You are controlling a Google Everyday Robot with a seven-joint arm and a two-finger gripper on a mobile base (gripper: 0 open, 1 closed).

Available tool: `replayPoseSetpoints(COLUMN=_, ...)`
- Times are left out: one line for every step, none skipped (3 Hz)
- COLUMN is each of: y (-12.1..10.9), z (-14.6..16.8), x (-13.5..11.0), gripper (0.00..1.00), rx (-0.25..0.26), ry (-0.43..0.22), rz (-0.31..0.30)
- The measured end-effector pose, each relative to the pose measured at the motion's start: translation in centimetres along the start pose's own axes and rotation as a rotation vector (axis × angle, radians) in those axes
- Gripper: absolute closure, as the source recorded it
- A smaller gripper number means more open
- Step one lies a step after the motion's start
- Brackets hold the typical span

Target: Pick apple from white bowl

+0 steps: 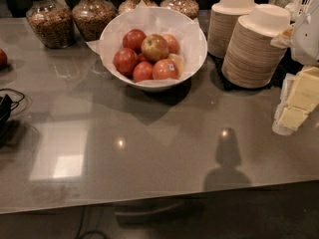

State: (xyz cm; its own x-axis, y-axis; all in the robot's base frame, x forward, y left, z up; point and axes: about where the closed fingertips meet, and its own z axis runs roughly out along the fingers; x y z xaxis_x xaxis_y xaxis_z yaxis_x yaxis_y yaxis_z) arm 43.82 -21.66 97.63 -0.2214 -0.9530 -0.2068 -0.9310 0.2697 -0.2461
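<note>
Pale yellow-green apple (155, 47) with a brownish blush sits on top of the red apples (125, 60), about mid white bowl (149, 85), toward the back of the table (149, 148). Camera view (the only one): tool (298, 103) is at the right edge; whether it is spread or closed, cannot tell. The apple lies well apart, leftward in view and farther back (round, no long axis). Stacked tan bowls (251, 49) stand roughly between, so the reach probably has to clear them.
</note>
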Motion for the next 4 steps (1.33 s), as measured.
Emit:
replayPoseSetpoints(y=0.0, z=0.0, x=0.0, gripper=0.0, rx=0.0, ry=0.0, rz=0.0)
replayPoseSetpoints(y=-0.5, z=1.1, x=-1.2, gripper=0.0, rx=0.02, ry=-0.04, rz=0.014)
replayPoseSetpoints(y=-2.2, z=3.0, x=-4.2, gripper=0.0, rx=0.04, ry=-0.107, rz=0.028)
replayPoseSetpoints(y=-3.9, z=4.1, x=-7.8, gripper=0.0, rx=0.045, ry=-0.162, rz=0.001)
